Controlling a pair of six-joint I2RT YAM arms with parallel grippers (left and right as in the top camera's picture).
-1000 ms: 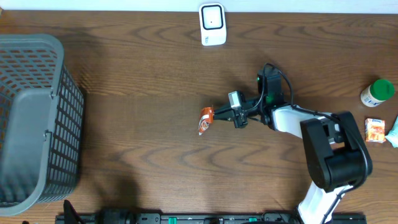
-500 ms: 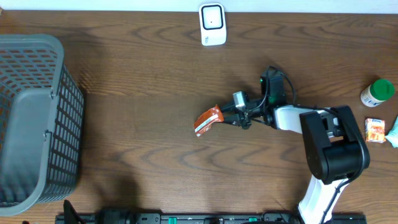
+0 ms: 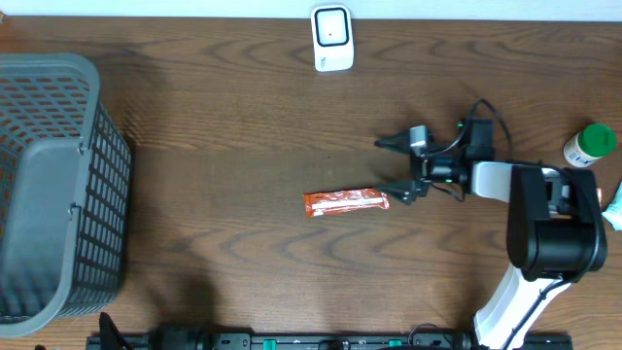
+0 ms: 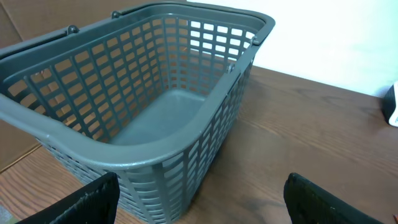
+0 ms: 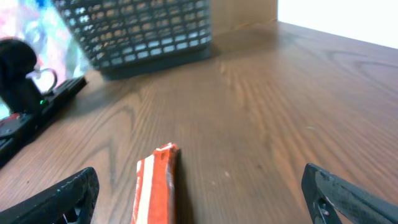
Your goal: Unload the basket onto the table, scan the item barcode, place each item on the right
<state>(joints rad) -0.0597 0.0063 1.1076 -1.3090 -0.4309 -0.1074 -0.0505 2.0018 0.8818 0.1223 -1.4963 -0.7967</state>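
Overhead: the orange packet (image 3: 345, 202) lies flat on the counter (image 3: 224, 117), long side running left to right, near the middle and well below the white scanner (image 3: 332, 39) at the far edge. A second ago it hung clamped by one end in the right claw (image 3: 387, 169). Now that claw has let go, its jaws are spread wide with nothing between them, and the arm has drawn back to the right. The packet's right end lies just beside the lower fingertip. The grey basket (image 3: 107, 194) at the left and the green-capped bottle (image 3: 590, 144) at the right sit where they were.

Left wrist: the left claw (image 4: 199, 202) hangs with its jaws wide apart and empty, facing the basket (image 4: 155, 146), which has nothing in it.

Right wrist: the right claw (image 5: 199, 199) is fully spread. The packet (image 5: 155, 183) lies on the wood between the two fingers (image 5: 68, 193), closer to the left one, and neither touches it. The basket (image 5: 143, 28) stands far behind
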